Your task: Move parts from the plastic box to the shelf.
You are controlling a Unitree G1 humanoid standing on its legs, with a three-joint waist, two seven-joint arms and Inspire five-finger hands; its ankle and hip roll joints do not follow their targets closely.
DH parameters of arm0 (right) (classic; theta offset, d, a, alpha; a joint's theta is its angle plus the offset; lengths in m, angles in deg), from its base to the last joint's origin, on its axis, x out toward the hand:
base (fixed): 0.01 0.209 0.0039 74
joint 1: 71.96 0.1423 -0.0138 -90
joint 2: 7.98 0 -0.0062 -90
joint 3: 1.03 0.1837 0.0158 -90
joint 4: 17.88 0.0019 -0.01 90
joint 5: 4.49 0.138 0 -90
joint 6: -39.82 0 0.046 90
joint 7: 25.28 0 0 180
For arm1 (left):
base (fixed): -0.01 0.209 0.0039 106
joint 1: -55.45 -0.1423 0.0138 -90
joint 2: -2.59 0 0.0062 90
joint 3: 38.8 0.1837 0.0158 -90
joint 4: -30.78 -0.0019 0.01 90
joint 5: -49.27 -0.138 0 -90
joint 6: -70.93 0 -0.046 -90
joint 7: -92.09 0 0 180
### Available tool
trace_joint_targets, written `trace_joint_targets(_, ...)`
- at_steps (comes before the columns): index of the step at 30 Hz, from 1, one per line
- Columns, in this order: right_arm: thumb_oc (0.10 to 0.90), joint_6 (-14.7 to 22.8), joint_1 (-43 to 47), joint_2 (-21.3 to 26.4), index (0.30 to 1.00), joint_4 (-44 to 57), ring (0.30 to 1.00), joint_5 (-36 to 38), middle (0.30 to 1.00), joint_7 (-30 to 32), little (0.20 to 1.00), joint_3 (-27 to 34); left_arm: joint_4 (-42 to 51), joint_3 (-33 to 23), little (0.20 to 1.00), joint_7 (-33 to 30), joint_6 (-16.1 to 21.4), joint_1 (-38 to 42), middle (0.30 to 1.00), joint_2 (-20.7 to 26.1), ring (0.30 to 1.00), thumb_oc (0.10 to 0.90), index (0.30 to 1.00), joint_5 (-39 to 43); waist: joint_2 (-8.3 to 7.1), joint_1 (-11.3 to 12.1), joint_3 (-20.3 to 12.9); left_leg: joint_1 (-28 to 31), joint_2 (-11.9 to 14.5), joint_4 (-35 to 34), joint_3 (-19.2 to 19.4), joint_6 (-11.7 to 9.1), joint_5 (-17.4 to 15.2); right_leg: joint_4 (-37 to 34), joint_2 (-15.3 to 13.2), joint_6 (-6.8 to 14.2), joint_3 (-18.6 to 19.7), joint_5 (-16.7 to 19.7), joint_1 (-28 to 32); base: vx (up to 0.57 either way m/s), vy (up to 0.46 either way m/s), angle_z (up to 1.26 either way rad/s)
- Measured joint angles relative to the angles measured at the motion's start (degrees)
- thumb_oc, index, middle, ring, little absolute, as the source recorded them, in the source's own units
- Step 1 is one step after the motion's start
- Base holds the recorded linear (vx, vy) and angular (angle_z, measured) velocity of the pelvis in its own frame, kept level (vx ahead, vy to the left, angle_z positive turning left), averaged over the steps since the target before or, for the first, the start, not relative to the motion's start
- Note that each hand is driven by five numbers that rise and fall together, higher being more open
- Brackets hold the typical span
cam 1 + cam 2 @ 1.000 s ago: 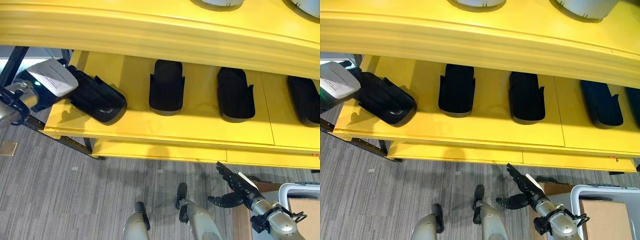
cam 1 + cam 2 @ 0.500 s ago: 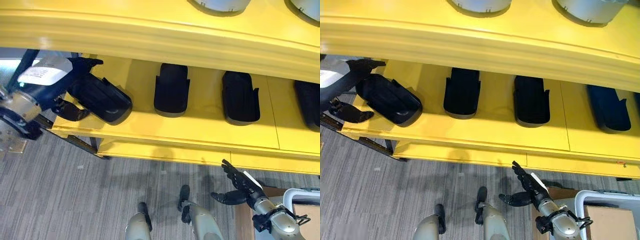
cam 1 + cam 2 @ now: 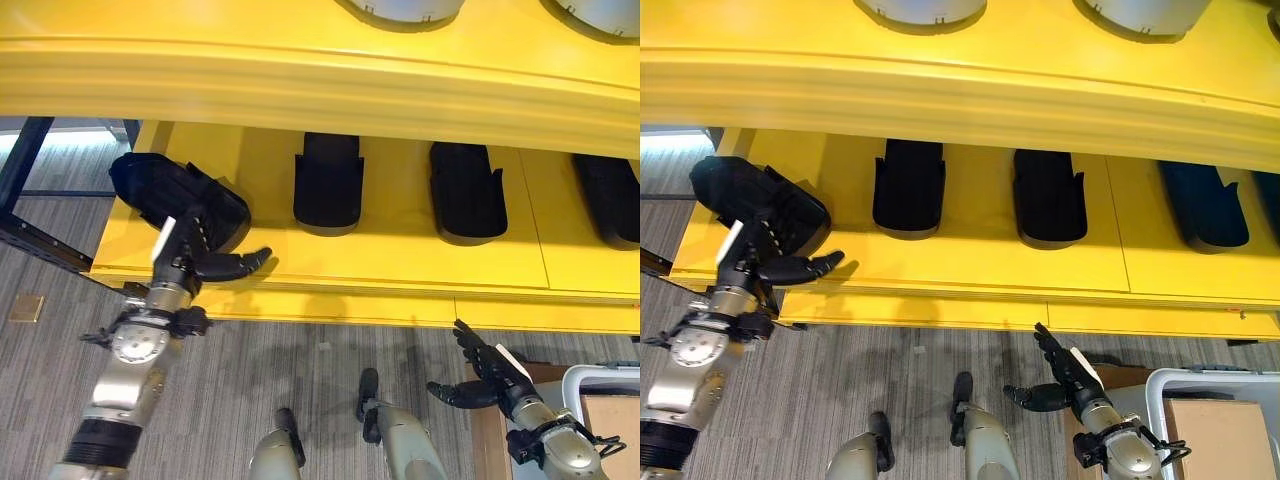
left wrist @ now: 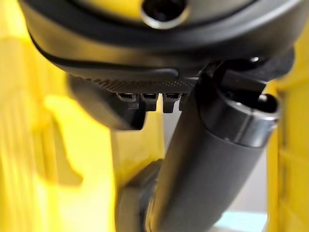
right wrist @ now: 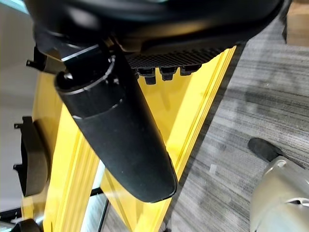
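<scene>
Left robot hand: the left robot hand (image 3: 205, 258) is at the left of the frame, right by the front edge of the yellow shelf (image 3: 400, 270). Its fingers are spread out and hold nothing. It sits just in front of the leftmost black part (image 3: 180, 200).
Right robot hand: the right robot hand (image 3: 478, 368) is low at the lower right of the frame, over the grey floor (image 3: 60, 400). Its fingers are spread too, and it is empty.
Parts on the shelf: the leftmost black part lies crooked at the left end. Four more black parts sit in a row to its right: second part (image 3: 328, 182), third part (image 3: 466, 190), fourth part (image 3: 608, 198), fifth part.
Plastic box: the plastic box (image 3: 600, 385) peeks in at the lower right corner.
Done: five parts look to be on the shelf.
Left: I cannot tell how many parts are still in the box. The next job is likely to go back to it.
</scene>
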Motion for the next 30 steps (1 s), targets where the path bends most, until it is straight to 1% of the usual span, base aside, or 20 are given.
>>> trace_joint_targets(1, 0.900, -0.1, 0.4, 0.1, 1.000, 0.0, 1.000, 0.0, 1.000, 0.3, 1.000, -0.6, 0.2, 0.4, 1.000, -0.6, 0.2, 0.5, 1.000, -1.1, 1.000, 0.900, 1.000, 0.7, -0.22, -0.3, 0.1, 0.0, 0.1, 0.0, 0.0, 0.1, -0.1, 0.0, 0.1, 0.2, 0.0, -0.2, -0.1, 0.00, 0.000, 0.00)
trace_joint_targets(2, 0.900, -0.1, 0.6, 0.0, 1.000, 0.0, 1.000, 0.0, 1.000, 0.5, 1.000, -0.8, 0.2, 0.8, 1.000, -0.8, 0.1, 0.8, 1.000, -1.2, 1.000, 0.900, 1.000, 1.6, -0.30, -0.7, 0.2, 0.0, 0.1, 0.0, 0.1, 0.3, -0.1, -0.1, 0.1, 0.2, 0.0, -0.2, -0.1, 0.00, 0.000, 0.00)
trace_joint_targets(3, 0.900, -0.3, 1.1, 0.1, 1.000, 0.0, 1.000, 0.0, 1.000, 0.8, 1.000, -1.2, 0.2, 1.0, 1.000, -2.4, 0.1, 1.6, 1.000, -2.2, 1.000, 0.900, 1.000, 2.3, -0.30, -1.1, 0.2, 0.0, 0.1, -0.1, 0.2, 0.3, -0.1, -0.2, 0.1, 0.2, 0.0, -0.2, -0.1, 0.01, -0.015, -0.03)
trace_joint_targets(6, 0.900, -0.3, 1.6, 0.0, 1.000, 0.1, 1.000, 0.0, 1.000, 1.6, 1.000, -1.5, 0.2, 1.8, 1.000, -5.4, 0.1, 4.2, 1.000, -4.6, 1.000, 0.900, 1.000, 4.6, -0.41, -1.5, 0.2, 0.1, 0.3, -0.2, 0.7, 0.5, -0.2, -0.4, 0.4, 0.2, 0.5, -0.2, -0.2, 0.01, -0.024, -0.09)
trace_joint_targets(8, 0.900, -0.3, 1.6, 0.1, 1.000, 0.2, 1.000, 0.0, 1.000, 2.5, 1.000, -1.7, 0.2, 1.9, 1.000, -7.9, 0.9, 6.0, 1.000, -7.6, 1.000, 0.900, 1.000, 6.3, -0.51, -1.5, 0.3, 0.2, 0.4, -0.3, 1.0, 0.3, -0.1, -0.4, 0.6, 0.1, 0.8, -0.2, -0.5, 0.01, -0.019, -0.08)
trace_joint_targets(9, 0.900, -0.4, 1.8, 0.1, 1.000, 0.3, 1.000, 0.0, 1.000, 2.8, 1.000, -2.2, 0.2, 2.2, 1.000, -9.0, 1.3, 6.9, 1.000, -8.1, 1.000, 0.900, 1.000, 7.2, -0.66, -1.4, 0.4, 0.2, 0.5, -0.5, 1.1, 0.2, -0.1, -0.4, 0.7, 0.1, 0.9, -0.1, -0.5, 0.01, -0.016, -0.07)
trace_joint_targets(12, 0.900, -0.3, 2.2, 0.1, 1.000, 0.5, 1.000, 0.0, 1.000, 3.6, 1.000, -3.1, 0.2, 2.3, 1.000, -10.7, 2.2, 8.1, 1.000, -8.1, 1.000, 0.900, 1.000, 9.0, -0.71, -2.5, 0.4, 0.3, 0.6, -1.0, 1.3, -0.2, 0.2, -0.5, 0.9, 0.0, 1.0, 0.0, -0.7, 0.01, -0.022, -0.04)
trace_joint_targets(13, 0.900, -0.4, 2.3, 0.1, 1.000, 0.5, 1.000, 0.1, 1.000, 3.8, 1.000, -3.3, 0.2, 2.3, 1.000, -11.8, 2.6, 8.8, 1.000, -8.2, 1.000, 0.900, 1.000, 9.0, -0.73, -2.6, 0.4, 0.4, 0.7, -1.1, 1.4, -0.2, 0.2, -0.5, 1.0, -0.5, 1.0, 0.3, -0.8, 0.02, -0.025, -0.04)
trace_joint_targets(19, 0.900, -0.4, 3.7, 0.3, 1.000, 0.5, 1.000, 0.1, 1.000, 5.4, 1.000, -3.4, 0.3, 1.2, 1.000, -16.6, 6.2, 12.4, 1.000, -9.8, 1.000, 0.900, 1.000, 9.0, -1.01, -2.6, 0.5, 2.2, 0.7, -2.5, 2.5, -0.5, 0.4, -0.7, 1.3, -0.6, 1.8, 0.3, -0.1, 0.00, -0.020, -0.08)
trace_joint_targets(20, 0.900, -0.3, 3.7, 0.5, 1.000, 0.5, 1.000, 0.1, 1.000, 5.6, 1.000, -3.5, 0.4, 1.1, 1.000, -16.8, 6.3, 12.8, 1.000, -9.9, 1.000, 0.900, 1.000, 9.0, -1.05, -2.7, 0.5, 2.4, 0.7, -2.5, 2.5, -0.4, 0.3, -0.8, 1.3, -0.2, 1.8, -0.1, 0.1, 0.00, 0.000, 0.00)
trace_joint_targets(21, 0.900, -0.2, 3.7, 0.9, 1.000, 0.6, 1.000, 0.1, 1.000, 5.6, 1.000, -3.8, 0.4, 0.8, 1.000, -17.4, 6.6, 13.4, 1.000, -9.8, 1.000, 0.900, 1.000, 9.0, -1.06, -2.6, 0.5, 2.3, 0.7, -2.6, 2.5, -0.4, 0.4, -0.7, 1.3, -0.6, 1.8, 0.2, 0.0, -0.06, -0.016, 0.01)
trace_joint_targets(23, 0.900, -0.2, 3.7, 1.5, 1.000, 0.6, 1.000, 0.1, 1.000, 5.7, 1.000, -4.2, 0.6, 0.1, 1.000, -18.2, 7.0, 13.5, 1.000, -9.8, 1.000, 0.900, 1.000, 8.9, -1.07, -2.6, 0.5, 2.3, 0.7, -2.8, 2.5, -0.4, 0.4, -0.9, 1.3, -0.5, 1.8, 0.1, 0.0, 0.00, 0.000, 0.00)
trace_joint_targets(30, 0.900, -0.2, 3.8, 1.5, 1.000, 0.6, 1.000, 0.1, 1.000, 5.8, 1.000, -4.5, 0.6, -3.0, 1.000, -20.9, 7.2, 13.4, 1.000, -9.9, 1.000, 0.900, 1.000, 8.8, -1.07, -2.4, 0.5, 2.4, 0.7, -3.0, 2.5, -0.5, 0.4, -0.9, 1.3, -0.6, 1.8, 0.1, 0.0, 0.00, 0.000, 0.00)
